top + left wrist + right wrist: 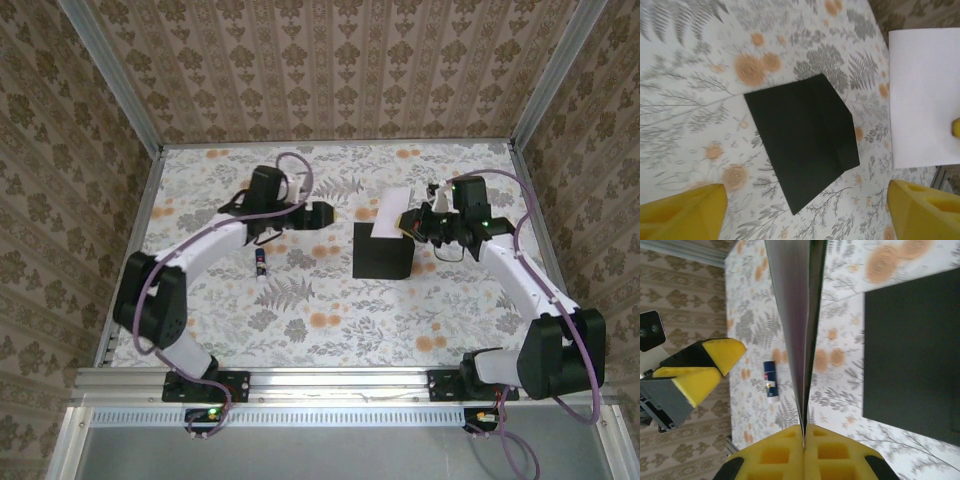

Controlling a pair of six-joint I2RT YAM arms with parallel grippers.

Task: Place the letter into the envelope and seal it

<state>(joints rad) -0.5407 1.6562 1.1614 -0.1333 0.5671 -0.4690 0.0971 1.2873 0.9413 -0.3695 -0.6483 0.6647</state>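
The black envelope (pixel 381 250) lies flat on the floral table, with its flap edge seen in the left wrist view (pixel 801 136). My right gripper (pixel 410 226) holds the white letter (pixel 393 212) tilted up just behind the envelope's far right corner. In the right wrist view the letter (pixel 799 325) runs edge-on away from the pinched yellow pads (pixel 790 455), with the envelope (pixel 912 355) to its right. My left gripper (pixel 324 215) hovers left of the envelope, open, its yellow fingers (pixel 685 215) wide apart with nothing between them. From there the letter (pixel 925 95) shows at the right.
A small blue-and-white glue stick (pixel 260 262) lies left of the envelope, under the left forearm, and also shows in the right wrist view (pixel 770 381). Patterned walls enclose the table (pixel 330 330) on three sides. The near half of the table has free room.
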